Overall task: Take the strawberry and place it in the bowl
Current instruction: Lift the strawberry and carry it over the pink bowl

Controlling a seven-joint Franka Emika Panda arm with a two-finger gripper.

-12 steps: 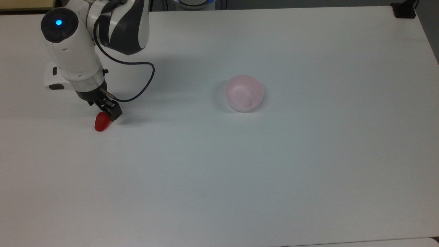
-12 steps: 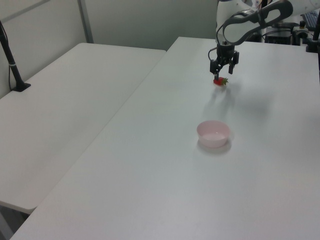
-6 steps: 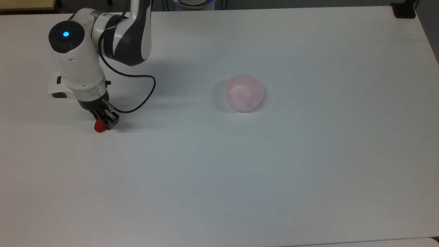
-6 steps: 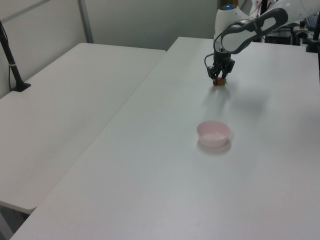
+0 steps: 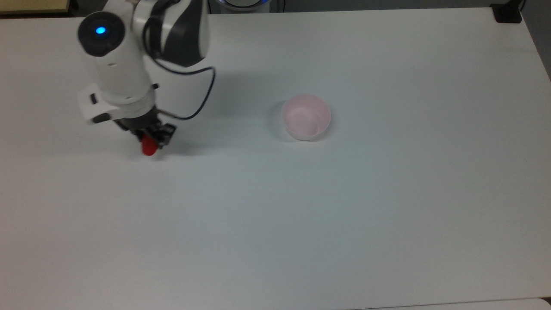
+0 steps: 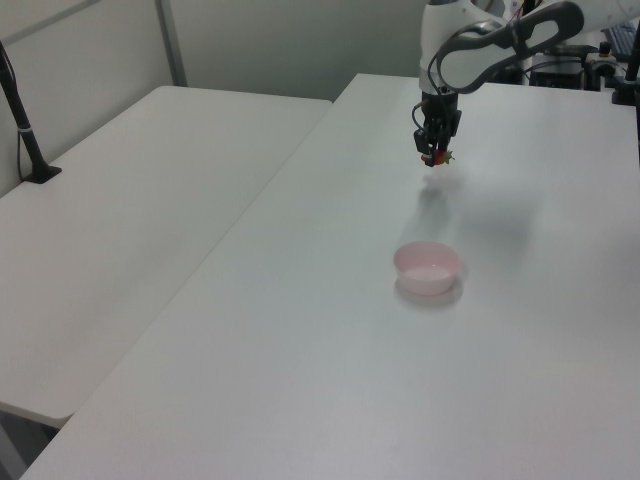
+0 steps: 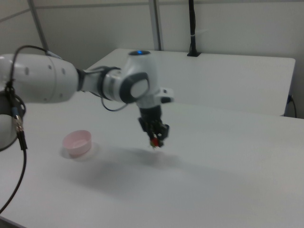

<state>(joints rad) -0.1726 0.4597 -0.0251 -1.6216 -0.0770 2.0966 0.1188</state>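
My gripper is shut on the red strawberry, which hangs from the fingers above the white table at the top view's left. In the left view the gripper holds the strawberry in the air, its shadow lying on the table below. The right view has the gripper and strawberry lifted well off the surface. The pale pink bowl stands upright near the table's middle, far to the right of the gripper in the top view; the bowl sits nearer the camera in the left view, and the bowl lies left of the gripper in the right view.
A second white table adjoins at the left view's left, with a black post on it. A black cable loops from the wrist. A black clamp sits at the table's far right corner in the top view.
The gripper came down and shut on the strawberry, then lifted it off the table and moved it a little rightward in the top view.
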